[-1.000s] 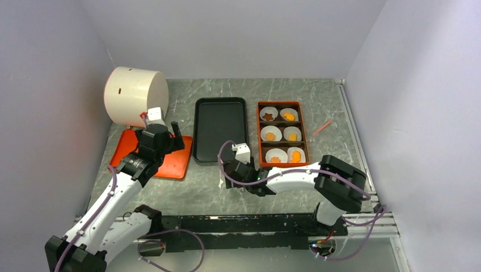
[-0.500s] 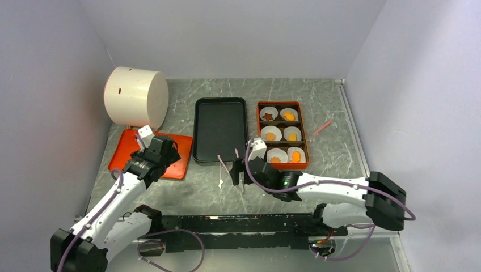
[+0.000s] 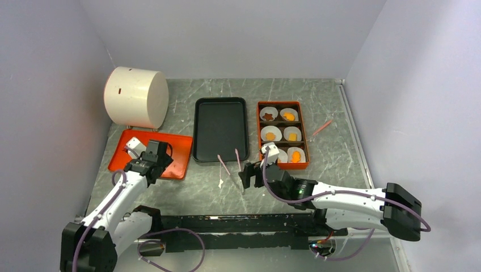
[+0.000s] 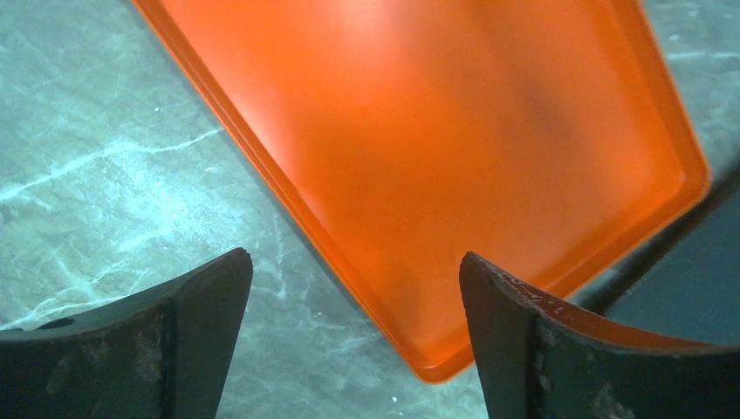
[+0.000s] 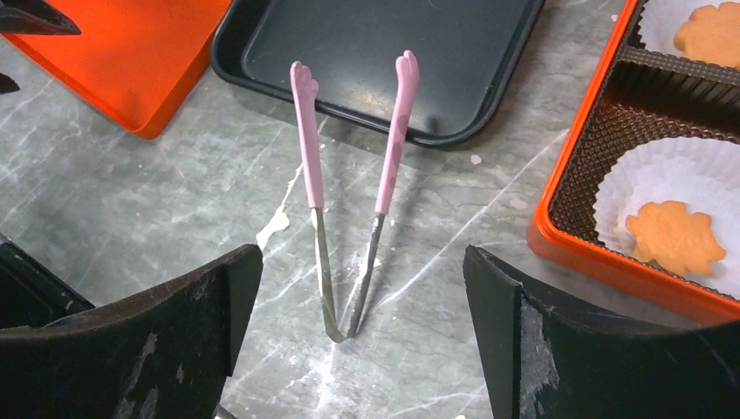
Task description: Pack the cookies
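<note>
The cookies lie in white paper cups in an orange six-compartment box [image 3: 307,136]: one brown [image 3: 266,117], the others orange, such as one in the back row [image 3: 288,116]. Two orange ones show in the right wrist view [image 5: 676,237]. Pink-tipped metal tongs [image 3: 229,161] lie on the table, tips resting on the black tray's near rim, also in the right wrist view [image 5: 347,183]. My right gripper [image 3: 248,175] [image 5: 359,257] is open and empty, just behind the tongs' hinge. My left gripper [image 3: 156,153] [image 4: 353,257] is open and empty over the orange lid's [image 4: 436,131] near corner.
The black tray [image 3: 220,127] [image 5: 384,44] lies between the orange lid [image 3: 177,161] and the box. A large white cylinder [image 3: 136,96] lies on its side at the back left. A thin pink stick [image 3: 321,127] lies right of the box. Grey walls enclose the table.
My right gripper has risen, and the tongs lie on the table. My left gripper has pulled back toward the lid's near edge.
</note>
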